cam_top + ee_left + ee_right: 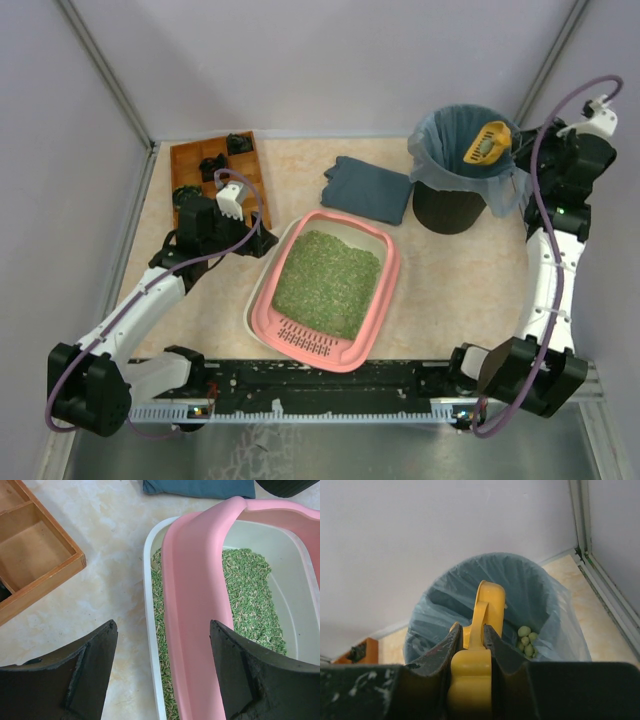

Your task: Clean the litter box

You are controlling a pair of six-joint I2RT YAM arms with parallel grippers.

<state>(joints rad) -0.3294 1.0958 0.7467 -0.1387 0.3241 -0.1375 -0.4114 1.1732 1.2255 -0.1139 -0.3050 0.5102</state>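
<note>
The pink litter box (388, 285) lies at the table's middle, holding green litter (328, 283), with its slotted grille (308, 340) at the near end. My left gripper (262, 240) is open at its far-left corner. In the left wrist view the gripper (163, 625) has its jaws straddling the pink rim (192, 605) and the white outer edge (148, 580), touching neither. My right gripper (520, 145) is shut on a yellow scoop (487, 142), held over the black bin (450, 210). The wrist view shows the scoop (487, 605) in the jaws and pale green lumps (526, 641) in the bag.
A brown wooden compartment tray (190, 160) with black items stands at the back left, close to my left gripper. A dark folded cloth (368, 188) lies between the box and the bin. Grey walls enclose the table; a metal rail runs along the near edge.
</note>
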